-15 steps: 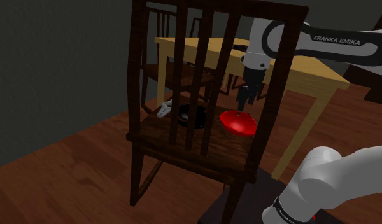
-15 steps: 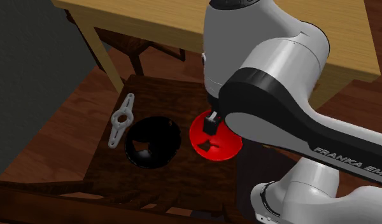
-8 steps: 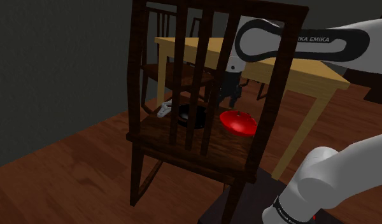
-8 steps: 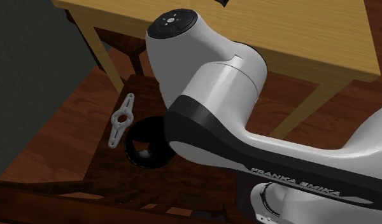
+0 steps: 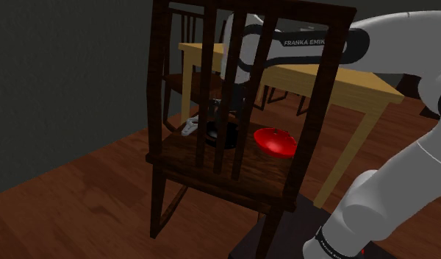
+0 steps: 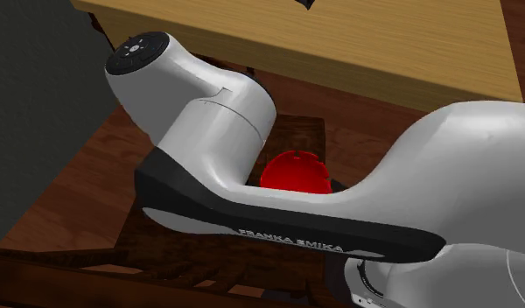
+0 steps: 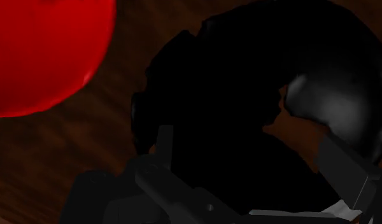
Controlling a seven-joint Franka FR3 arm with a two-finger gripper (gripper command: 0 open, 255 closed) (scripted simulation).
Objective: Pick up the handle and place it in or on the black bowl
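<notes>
– On the dark wooden chair seat, what's set out, and where's the arm?
– White arm reaches over the seat. Its end effector hangs above the black bowl. In the wrist view the two black fingers stand wide apart w/ nothing clasped btwn them, so it's open and empty.
– And the handle?
– Small white handle lies flat on the seat, near the seat's edge at the shoulder view's left. It's just beside the black bowl but not in it. It shows thru the chair's back slats, and its exact shape can't be made out.
– Anything else up there?
– Red bowl on the same seat, on the black bowl's other side from the handle. Yellow wooden table behind the chair.
– So how far along?
– Prob. right at the start. The handle isn't picked up and isn't in the bowl. The bowl's inside reads too dark to check fully, but nothing white shows there. Left to do: shift sideways to the handle, come down, close on it, lift, carry it over the bowl's rim, let go.
</notes>
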